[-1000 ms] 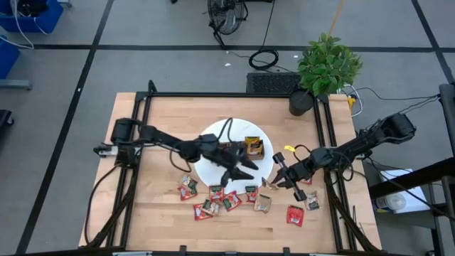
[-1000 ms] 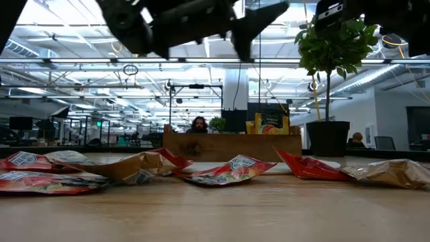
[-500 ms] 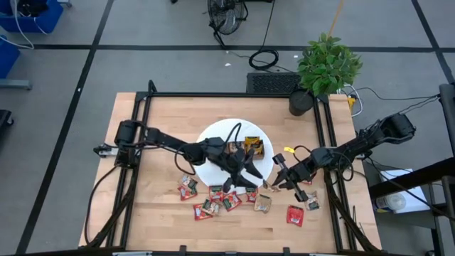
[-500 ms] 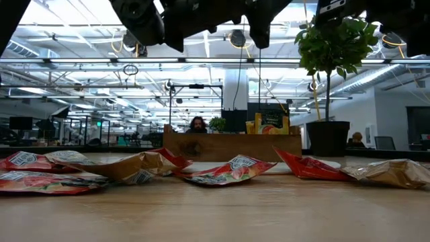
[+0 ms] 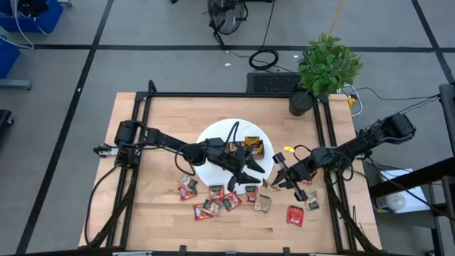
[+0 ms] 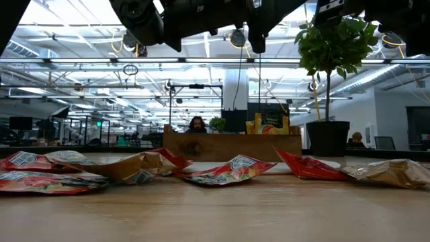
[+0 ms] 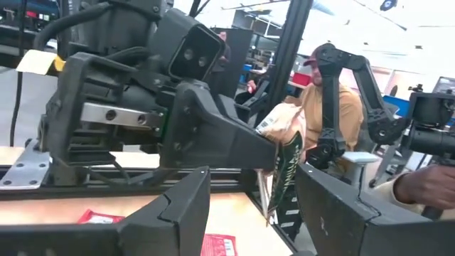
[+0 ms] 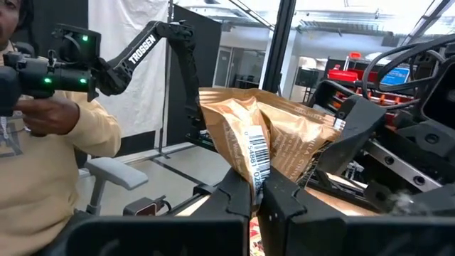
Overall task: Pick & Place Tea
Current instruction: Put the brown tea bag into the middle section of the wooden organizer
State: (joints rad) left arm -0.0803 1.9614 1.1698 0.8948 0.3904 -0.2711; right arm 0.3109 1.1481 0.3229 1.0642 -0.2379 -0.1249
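My right gripper (image 5: 271, 183) is shut on a tan tea sachet (image 8: 274, 131), held clear above the table right of the white plate (image 5: 212, 142). My left gripper (image 5: 252, 173) is open and level. In the left wrist view its two fingers (image 7: 178, 210) stand on either side of that sachet (image 7: 286, 160) without touching it. Several red and tan sachets (image 5: 213, 198) lie flat on the wood near the front edge, also seen in the low view (image 6: 232, 169). My right gripper pinches the tan sachet's edge (image 8: 250, 174), beside its barcode, between its two shut fingers. The fingers come about level from the table's right side. The sachet is lifted clear of the table and sticks out beyond the fingertips, crumpled.
A small brown tray (image 5: 254, 147) with yellow packets sits on the plate's right part. A potted plant (image 5: 325, 65) stands at the far right corner. Black frame rails (image 5: 323, 142) run along both table sides. A person (image 7: 334, 107) sits beyond the table.
My left gripper has moved a short way toward the table's right and near edges, closing on my right gripper and its sachet, then stopped. It has stayed open. My right gripper has kept still with the sachet.
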